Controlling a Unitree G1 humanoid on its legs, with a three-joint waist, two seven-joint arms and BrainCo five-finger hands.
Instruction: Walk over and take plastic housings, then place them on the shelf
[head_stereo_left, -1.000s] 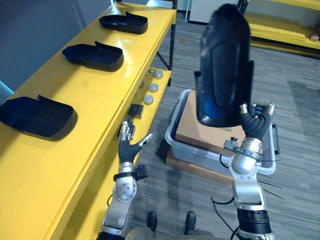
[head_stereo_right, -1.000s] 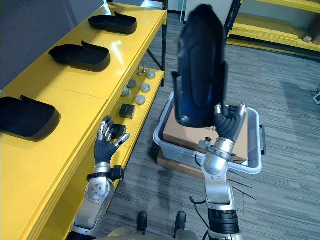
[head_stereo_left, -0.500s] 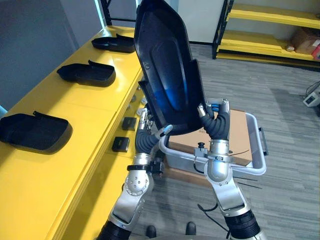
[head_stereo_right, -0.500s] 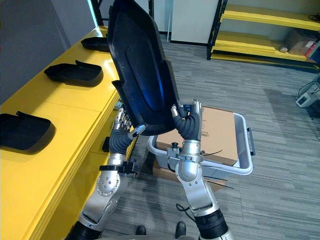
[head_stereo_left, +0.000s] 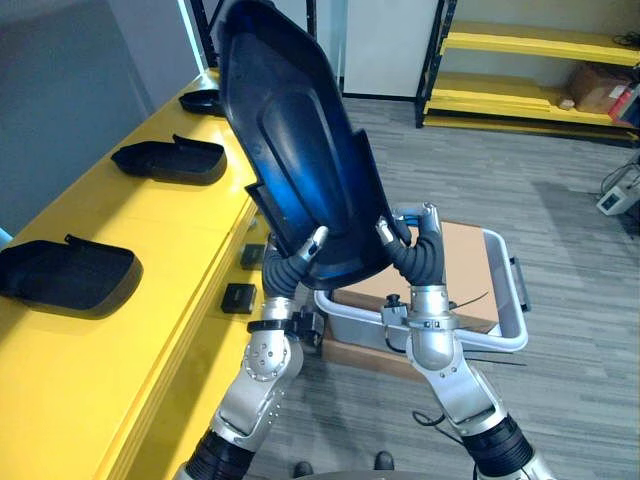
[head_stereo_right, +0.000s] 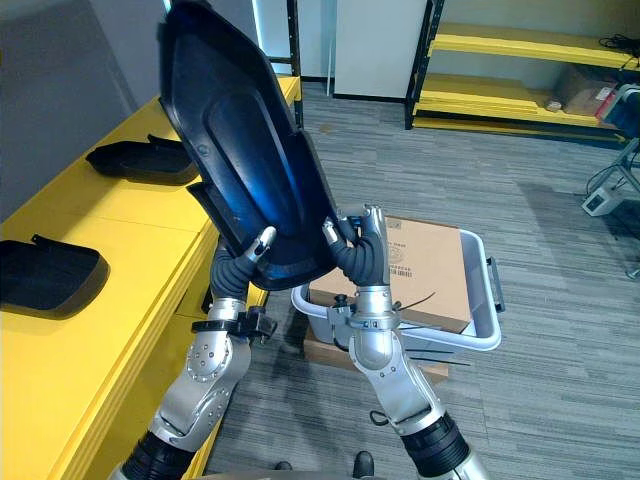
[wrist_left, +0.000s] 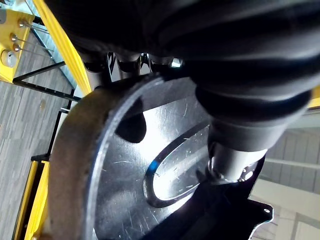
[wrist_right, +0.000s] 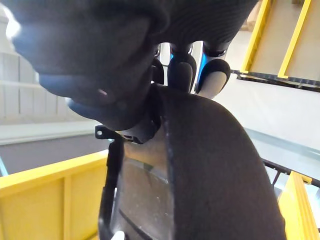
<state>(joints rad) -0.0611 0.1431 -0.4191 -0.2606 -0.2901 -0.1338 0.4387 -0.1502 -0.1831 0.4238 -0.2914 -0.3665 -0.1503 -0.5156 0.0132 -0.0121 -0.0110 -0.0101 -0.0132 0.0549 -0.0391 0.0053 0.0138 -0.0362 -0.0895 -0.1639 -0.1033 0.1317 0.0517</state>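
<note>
A large black plastic housing (head_stereo_left: 290, 150) is held up in front of me, its hollow glossy side facing me and its top leaning toward the yellow shelf (head_stereo_left: 150, 230). My left hand (head_stereo_left: 288, 268) grips its lower left edge, thumb on the face and fingers behind. My right hand (head_stereo_left: 412, 256) is shut on the lower right edge. Close up, the housing (wrist_left: 125, 175) shows past the left hand, and its dark rim (wrist_right: 210, 165) past the right hand's fingers (wrist_right: 216, 80). Three more black housings (head_stereo_left: 70, 272) (head_stereo_left: 170, 158) (head_stereo_left: 200, 100) lie along the shelf top.
A grey bin (head_stereo_left: 505, 325) with a cardboard box (head_stereo_left: 470, 265) in it sits on the floor just behind my hands. Small black blocks (head_stereo_left: 238, 297) lie on the shelf's lower level. More yellow racks (head_stereo_left: 530, 45) stand across the grey floor at the back.
My left hand has risen from beside the shelf and closed on the housing's lower edge. The housing has tipped over toward the shelf. The camera has lifted toward the room.
</note>
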